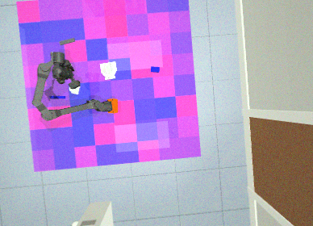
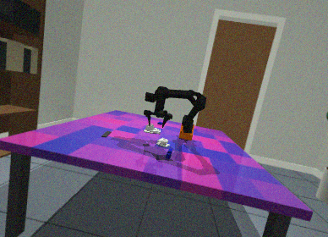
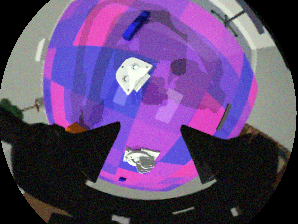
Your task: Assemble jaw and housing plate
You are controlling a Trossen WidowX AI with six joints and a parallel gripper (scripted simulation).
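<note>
The white base assembly (image 1: pixel 108 70) (image 2: pixel 155 130) (image 3: pixel 132 157) stands on the table, with pale and grey parts on top. The view is too coarse to tell the two jaws, the pins or whether the teeth mesh. The white housing plate (image 1: pixel 74 90) (image 2: pixel 163 142) (image 3: pixel 138 75) lies apart from it on the table, showing two round features and small dark holes in the wrist view. My gripper (image 2: pixel 156 125) (image 3: pixel 150 125) is wide open and empty, above the table. In the wrist view the plate lies beyond the fingertips and the assembly shows lower down, between the fingers.
A long blue block (image 1: pixel 57 97) (image 2: pixel 169 153) (image 3: pixel 136 26) lies near the plate. A small blue block (image 1: pixel 155 69) (image 3: pixel 122 179) lies past the assembly. A dark grey bar (image 1: pixel 67 41) (image 2: pixel 106 134) (image 3: pixel 223 117) lies off to one side. The arm's orange base (image 1: pixel 114 106) (image 2: pixel 186 134) stands on the table.
</note>
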